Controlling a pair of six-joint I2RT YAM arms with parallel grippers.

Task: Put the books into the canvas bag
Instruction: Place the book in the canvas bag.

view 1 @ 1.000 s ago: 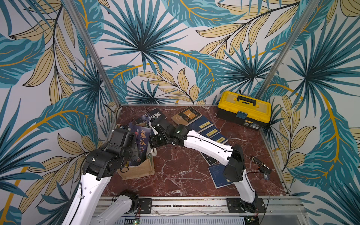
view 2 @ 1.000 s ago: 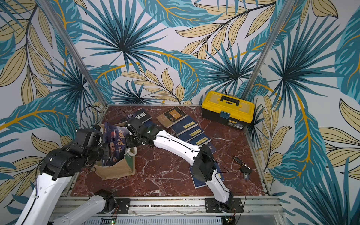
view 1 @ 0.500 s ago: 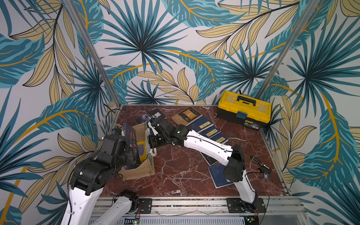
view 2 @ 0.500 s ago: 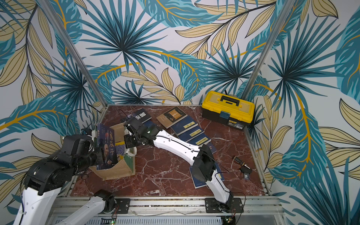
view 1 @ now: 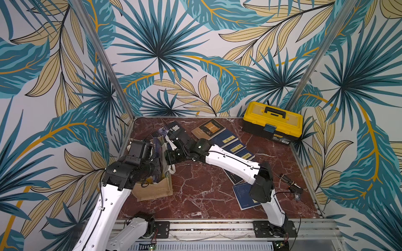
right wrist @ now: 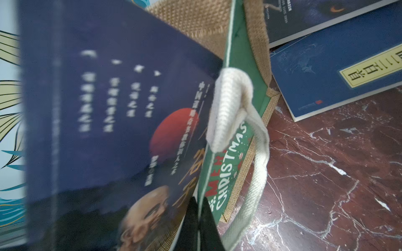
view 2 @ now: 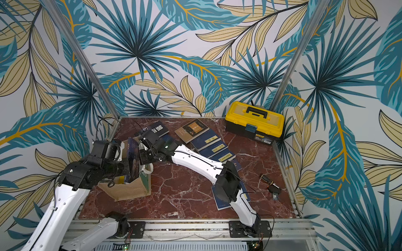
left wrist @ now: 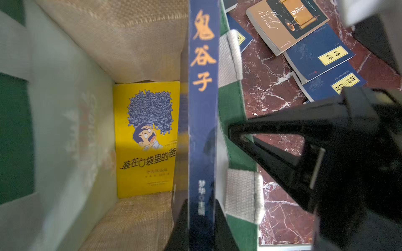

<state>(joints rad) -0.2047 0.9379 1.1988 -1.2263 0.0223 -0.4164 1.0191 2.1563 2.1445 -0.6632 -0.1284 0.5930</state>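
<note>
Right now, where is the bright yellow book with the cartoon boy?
The yellow book lies flat on the floor of the canvas bag, at the left side of the table, beside the upright navy book in the left wrist view.

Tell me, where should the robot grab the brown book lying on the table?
Probably by the edge of the brown book that faces the canvas bag. It lies flat on the table, so nothing sticks up to pinch. That edge has bare marble beside it, while navy books press against another side. Come down from above and slip one finger under.
</note>
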